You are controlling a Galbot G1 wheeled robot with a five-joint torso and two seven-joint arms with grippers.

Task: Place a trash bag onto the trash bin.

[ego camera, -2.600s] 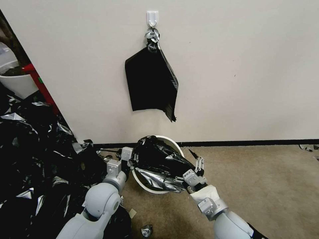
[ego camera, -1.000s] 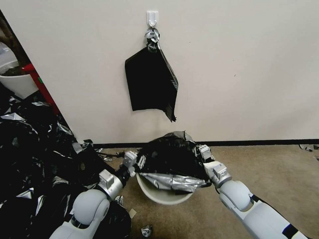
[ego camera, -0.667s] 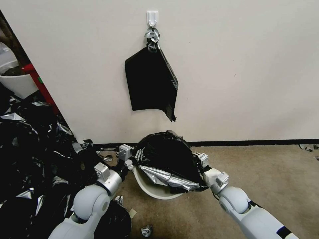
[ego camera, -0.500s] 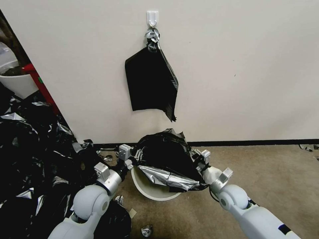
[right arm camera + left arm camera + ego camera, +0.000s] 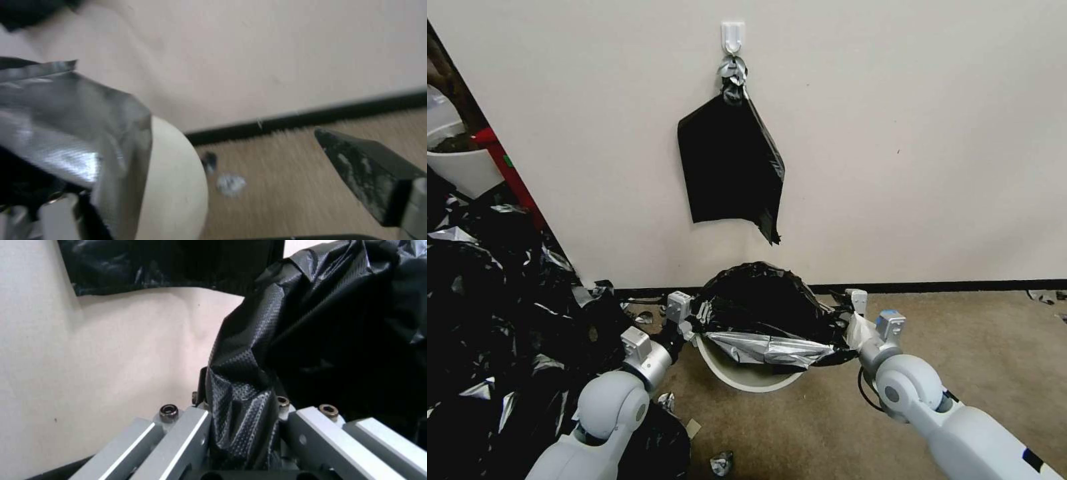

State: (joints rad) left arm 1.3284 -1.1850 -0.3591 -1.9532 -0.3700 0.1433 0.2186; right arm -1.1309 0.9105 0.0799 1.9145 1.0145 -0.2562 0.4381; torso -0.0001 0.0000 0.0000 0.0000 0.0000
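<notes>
Both grippers are set at the trash bin (image 5: 754,375), the trash bag (image 5: 764,313) stretched between them over its mouth.

Left gripper (image 5: 697,320), on the bin's left side, is clamped on a fold of the bag; right gripper (image 5: 844,320), on the bin's right side, is seen with fingers spread, one black pad (image 5: 369,176) well apart from the bag edge. Behind the bin a flat black bag bundle (image 5: 730,167) hangs on a wall hook (image 5: 733,35); left of the bin a heap of black plastic scraps (image 5: 500,300) crowds the carpet (image 5: 960,347).
</notes>
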